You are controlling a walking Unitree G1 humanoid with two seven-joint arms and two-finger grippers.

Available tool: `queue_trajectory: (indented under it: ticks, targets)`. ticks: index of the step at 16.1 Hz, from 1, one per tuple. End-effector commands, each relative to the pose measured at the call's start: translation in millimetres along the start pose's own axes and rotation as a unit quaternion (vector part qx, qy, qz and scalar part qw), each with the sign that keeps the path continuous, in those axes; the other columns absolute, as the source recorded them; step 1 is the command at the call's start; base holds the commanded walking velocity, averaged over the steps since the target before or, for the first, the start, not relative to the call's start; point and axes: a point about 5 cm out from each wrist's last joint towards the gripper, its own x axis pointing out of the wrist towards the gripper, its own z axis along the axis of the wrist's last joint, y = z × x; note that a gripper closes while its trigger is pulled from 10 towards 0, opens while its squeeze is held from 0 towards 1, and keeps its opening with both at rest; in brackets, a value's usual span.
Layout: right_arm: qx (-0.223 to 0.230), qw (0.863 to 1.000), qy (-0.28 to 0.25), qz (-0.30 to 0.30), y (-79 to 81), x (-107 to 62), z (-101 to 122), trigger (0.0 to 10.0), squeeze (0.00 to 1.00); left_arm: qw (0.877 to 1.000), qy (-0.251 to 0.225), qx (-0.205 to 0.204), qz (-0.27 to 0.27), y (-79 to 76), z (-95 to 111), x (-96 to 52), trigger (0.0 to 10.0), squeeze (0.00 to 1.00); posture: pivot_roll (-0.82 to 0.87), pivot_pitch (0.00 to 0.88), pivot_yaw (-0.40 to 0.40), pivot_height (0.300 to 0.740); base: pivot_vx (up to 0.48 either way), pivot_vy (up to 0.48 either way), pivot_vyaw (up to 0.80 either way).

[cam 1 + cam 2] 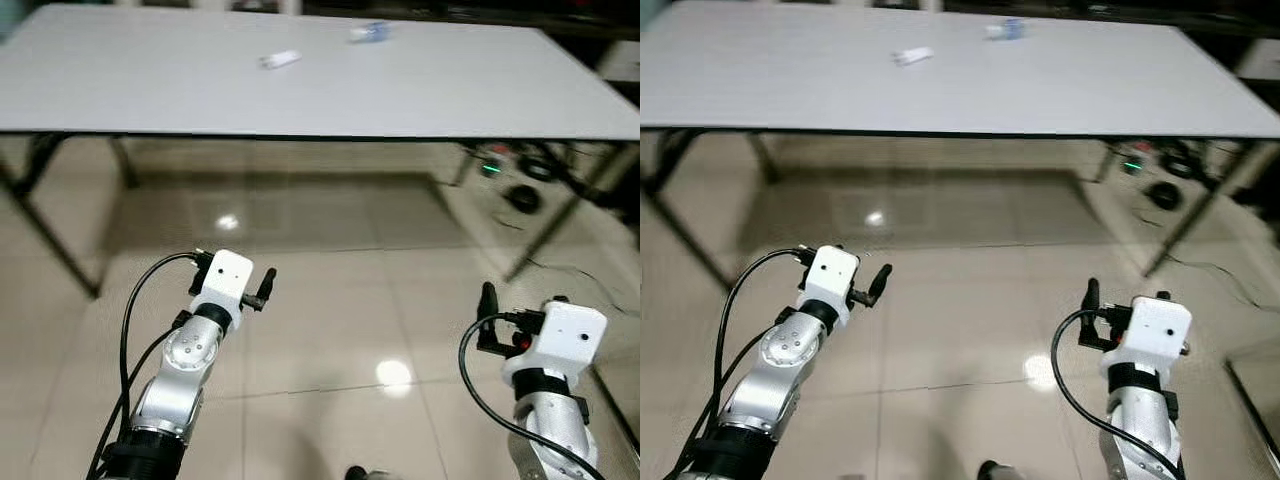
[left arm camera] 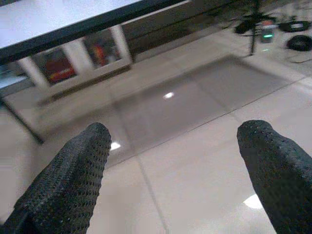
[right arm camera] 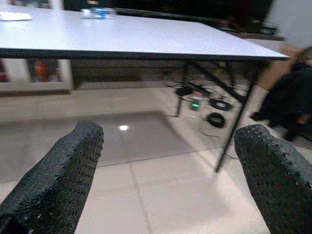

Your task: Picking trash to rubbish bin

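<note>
Two pieces of trash lie on the far part of the white counter (image 1: 420,95): a small white scrap (image 1: 280,59) left of centre and a clear plastic bottle with a blue label beyond it. The left tool (image 1: 262,288) and right tool (image 1: 487,318) hang low over the tiled floor (image 1: 330,300), both with fingers spread wide and empty. Both pieces sit well away from the near edge, so a reach could fall short, or an arm could catch the counter's edge while rising.
</note>
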Motion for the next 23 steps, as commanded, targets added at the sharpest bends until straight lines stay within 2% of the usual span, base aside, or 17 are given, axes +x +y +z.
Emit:
queue_trajectory:
  ticks: [1, 7, 12, 23]
  targets:
    - [-0.007, 1.000, -0.004, -0.008, -4.0, -1.9, 2.2, 10.0, 0.00, 1.000, 0.002, -0.004, -0.009, -2.0, 0.4, 0.2, 10.0, 0.00, 0.20, 0.083, -0.046, 0.740, 0.000, 0.000, 0.00]
    - [-0.009, 1.000, -0.006, -0.006, -3.4, -1.0, 3.2, 10.0, 0.00, 1.000, 0.002, -0.010, -0.015, -3.1, 0.1, 1.4, 10.0, 0.00, 0.20, 0.080, -0.046, 0.740, 0.217, 0.000, 0.00]
    - [-0.011, 1.000, -0.011, -0.005, -4.4, -3.1, 5.8, 10.0, 0.00, 1.000, -0.020, -0.016, -0.017, -5.2, 11.6, 4.0, 10.0, 0.00, 0.19, 0.084, -0.050, 0.740, 0.440, 0.000, 0.00]
    - [-0.015, 1.000, -0.014, 0.003, -2.8, -2.9, 7.8, 10.0, 0.00, 0.999, -0.021, -0.022, -0.019, -6.9, 13.1, 4.2, 10.0, 0.00, 0.19, 0.088, -0.056, 0.740, 0.465, 0.000, 0.00]
